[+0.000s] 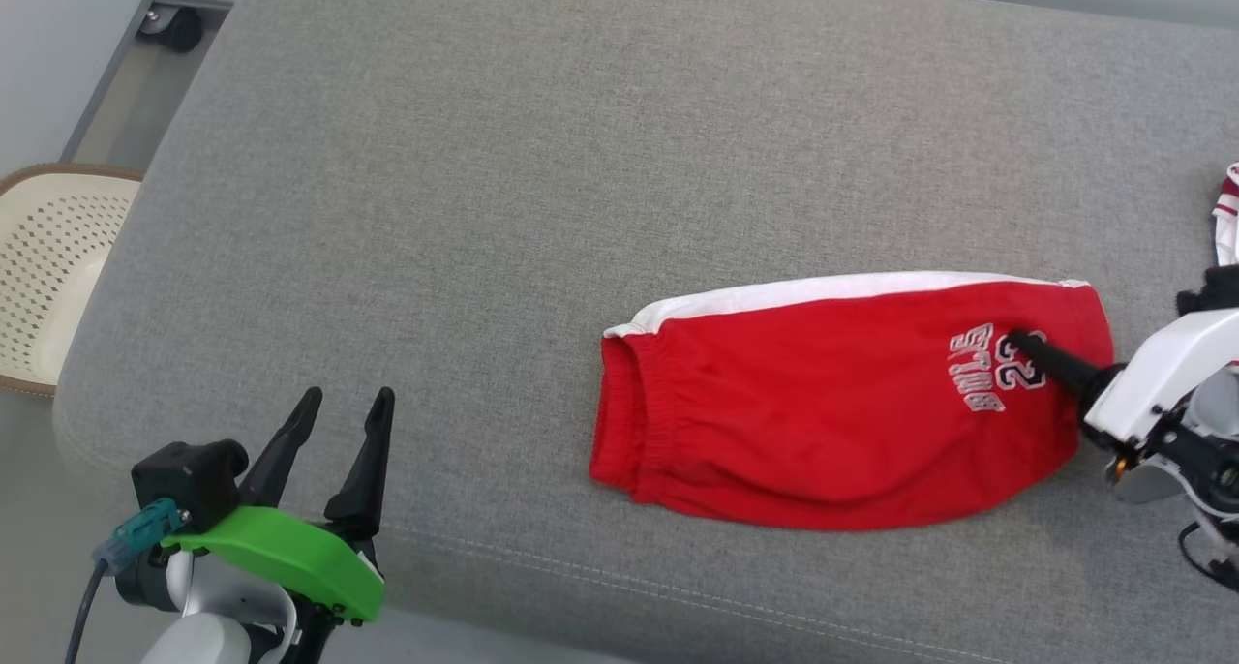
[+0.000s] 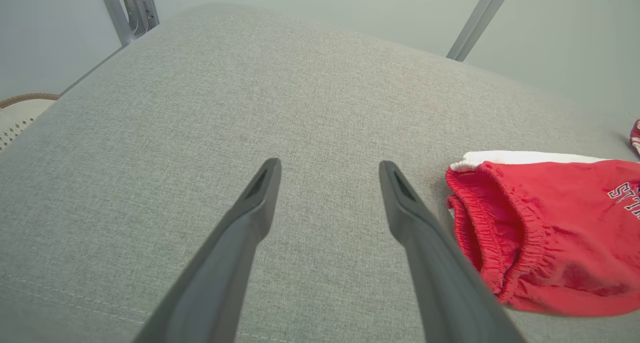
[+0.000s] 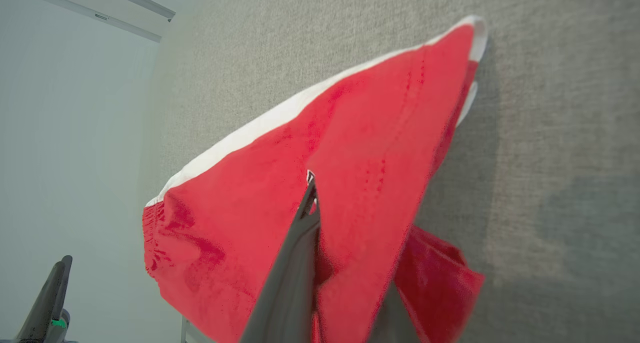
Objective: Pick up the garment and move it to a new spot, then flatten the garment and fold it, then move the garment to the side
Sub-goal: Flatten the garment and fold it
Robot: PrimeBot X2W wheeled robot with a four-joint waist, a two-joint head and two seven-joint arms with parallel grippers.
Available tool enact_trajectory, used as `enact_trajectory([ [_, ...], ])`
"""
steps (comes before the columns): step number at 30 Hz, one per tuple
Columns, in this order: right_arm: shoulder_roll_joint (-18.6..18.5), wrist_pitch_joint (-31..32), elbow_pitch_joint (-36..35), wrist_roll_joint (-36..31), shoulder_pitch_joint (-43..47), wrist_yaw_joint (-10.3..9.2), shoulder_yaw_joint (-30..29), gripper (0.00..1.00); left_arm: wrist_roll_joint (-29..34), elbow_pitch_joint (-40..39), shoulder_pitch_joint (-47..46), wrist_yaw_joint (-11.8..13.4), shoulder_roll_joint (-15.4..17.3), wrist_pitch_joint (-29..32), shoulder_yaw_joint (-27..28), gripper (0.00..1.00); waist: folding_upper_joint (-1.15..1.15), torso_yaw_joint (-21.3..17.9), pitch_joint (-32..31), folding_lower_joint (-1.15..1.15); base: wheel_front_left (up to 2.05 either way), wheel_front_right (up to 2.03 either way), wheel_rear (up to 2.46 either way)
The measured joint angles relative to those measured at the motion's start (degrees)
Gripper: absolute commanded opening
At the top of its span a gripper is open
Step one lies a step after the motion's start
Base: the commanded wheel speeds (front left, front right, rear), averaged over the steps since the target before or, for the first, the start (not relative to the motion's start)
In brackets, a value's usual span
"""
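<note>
On grey cushion (image 1: 484, 209), red white-trimmed shorts (image 1: 823, 412) in clenched right hand (image 1: 1016, 340); left hand (image 1: 348, 398) released

Garment (image 1: 832, 422) showing soft matt cloth; table (image 1: 484, 209) wearing coarse grey weave; left hand (image 1: 348, 398) showing matt dark plastic.

The grey padded desk (image 1: 484, 209) lay open across its left half and far side, with wide room for a reach. The red shorts (image 1: 823, 422) took up the near right part, the right claw (image 1: 1013, 339) pinched into their cloth. The left claw (image 1: 348, 395) stood spread at the near left edge, well apart from them. Another red-and-white cloth (image 1: 1227, 214) crowded the right edge.
</note>
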Motion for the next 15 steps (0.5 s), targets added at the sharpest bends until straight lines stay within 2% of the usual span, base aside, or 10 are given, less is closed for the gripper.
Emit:
enact_trajectory([
  [6, -5.2, 0.0, 0.3, 2.1, -1.5, -0.01, -5.3, 0.00, -0.1, 0.3, 0.7, 0.1, -1.2, -1.0, 0.7, 1.00, 0.00, -0.1, -0.2, 0.00, 0.00, 0.00, 0.00],
  [8, -6.4, 0.0, -1.0, 2.1, -1.9, 0.60, -6.0, 0.00, -0.5, 0.4, 0.8, 0.1, -1.5, -1.2, 0.9, 1.00, 0.00, -0.2, -0.2, 0.00, 0.00, 0.00, 0.00],
  [12, -7.0, 1.1, -5.6, 2.0, -3.8, 2.13, -5.5, 0.00, -0.5, 0.3, 1.0, 0.1, -1.8, -1.6, 1.4, 1.00, 0.00, -0.4, 0.0, 0.00, 0.00, 0.00, 0.00],
  [15, -6.8, 3.2, -10.7, 0.7, -7.0, 3.41, -2.9, 0.00, -0.6, 0.3, 1.4, 0.1, -2.0, -1.7, 1.4, 1.00, 0.00, -0.7, 0.4, 0.00, 0.00, 0.00, 0.00],
])
